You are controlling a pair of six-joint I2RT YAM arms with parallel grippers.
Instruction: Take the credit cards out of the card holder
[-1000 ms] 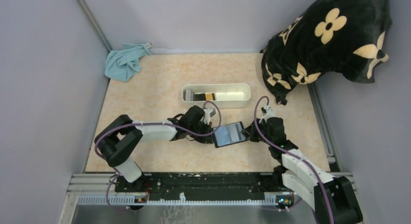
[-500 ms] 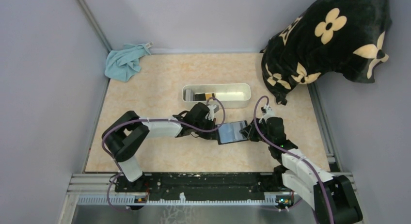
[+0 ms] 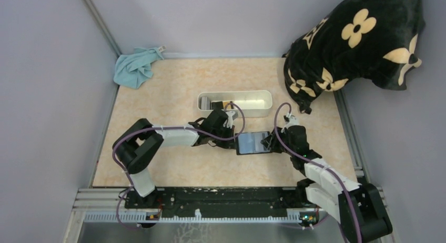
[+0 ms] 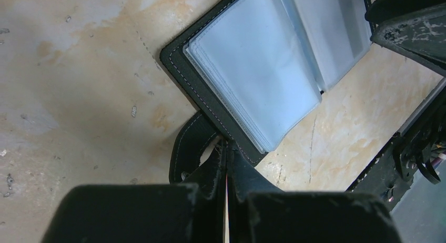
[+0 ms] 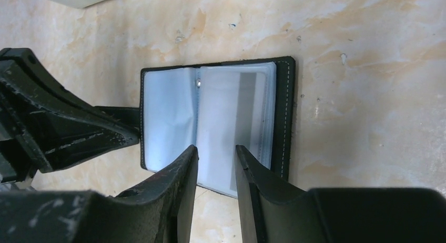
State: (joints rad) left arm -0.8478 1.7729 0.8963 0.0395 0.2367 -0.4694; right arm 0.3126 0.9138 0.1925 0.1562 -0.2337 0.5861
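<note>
Just in front of the white tray (image 3: pixel 255 102), the card holder (image 3: pixel 251 143) lies open on the table. The left gripper (image 4: pixel 226 153) is pinched tight, seemingly on its cover edge. The right gripper (image 5: pixel 215 151) is narrowly parted over the sleeves, one grey credit card (image 5: pixel 247 109) tucked inside.

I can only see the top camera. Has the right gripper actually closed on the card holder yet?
Observer: No. In the right wrist view the right gripper is open, its fingers poised over the near edge of the opened card holder.
Operator: Any card showing?
Observer: What looks like a grey card sits in a clear sleeve by the right cover.
Operator: And the left side?
Observer: The left gripper is shut at the card holder's strap.
</note>
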